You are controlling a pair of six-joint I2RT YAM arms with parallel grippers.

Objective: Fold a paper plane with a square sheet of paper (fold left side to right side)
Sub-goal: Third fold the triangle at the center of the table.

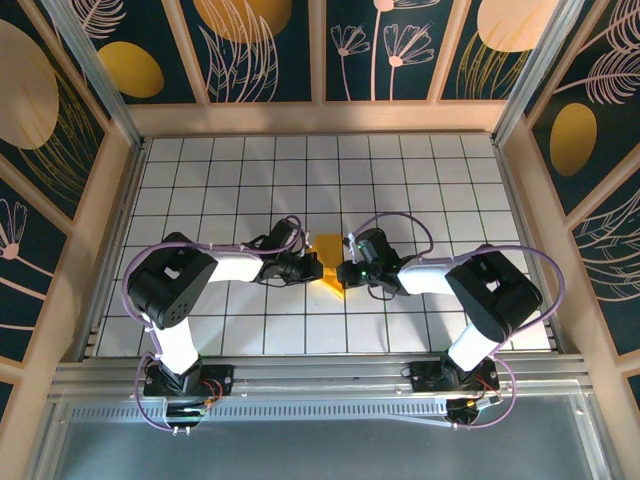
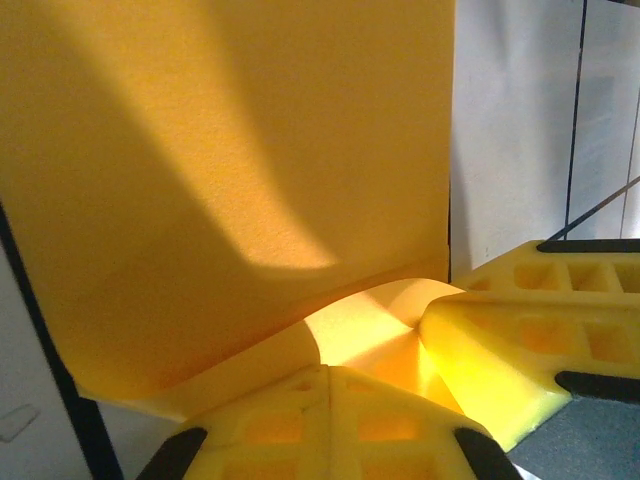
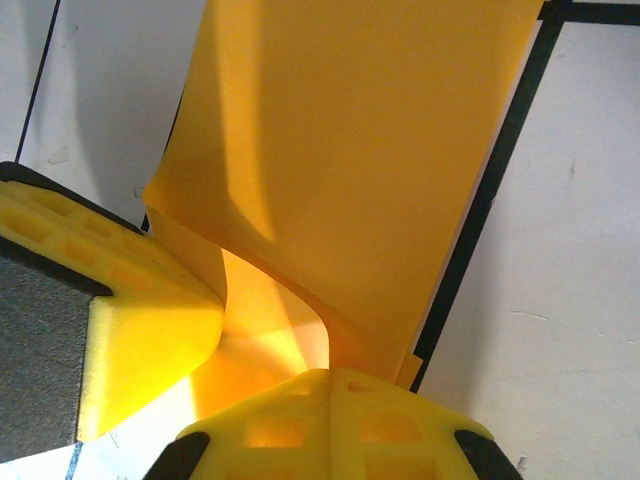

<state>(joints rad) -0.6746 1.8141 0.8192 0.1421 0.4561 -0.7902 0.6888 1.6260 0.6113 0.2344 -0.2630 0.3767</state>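
From above, the two arms met near the middle of the white, black-gridded tabletop [image 1: 450, 180], with the orange-yellow paper [image 1: 326, 247] lying between their tips. What showed of it was a narrow, angled piece. Its far corner poked out beyond the wrists and its near point reached toward the arm bases.

The left pincer [image 1: 312, 268] came at it from the left and the right pincer [image 1: 348, 272] from the right. The two almost touched over the paper. Purple cables looped off both arms.

In the left wrist view, the left pincer [image 2: 329, 385] was clenched, its two yellow fingers pressed together with no gap. The lower edge of the paper [image 2: 230, 170] curled down into their tips, so it was grasping the paper there. The rest rose from the grip as a broad, bowed surface with a soft shadow across it. One finger [image 2: 520, 330] of the right pincer sat just beside it on the right, touching the same curled edge. Bare white tabletop [image 2: 510, 120] and a dark grid line [image 2: 577, 110] showed behind.

In the right wrist view, the right pincer [image 3: 330, 385] was likewise clenched. The paper [image 3: 370, 150] ran down into its closed tips and stood up from them in a curved flap. A finger [image 3: 130, 300] of the left pincer pressed in from the left, against the paper's fold. The tabletop [image 3: 560, 330] showed on both sides.
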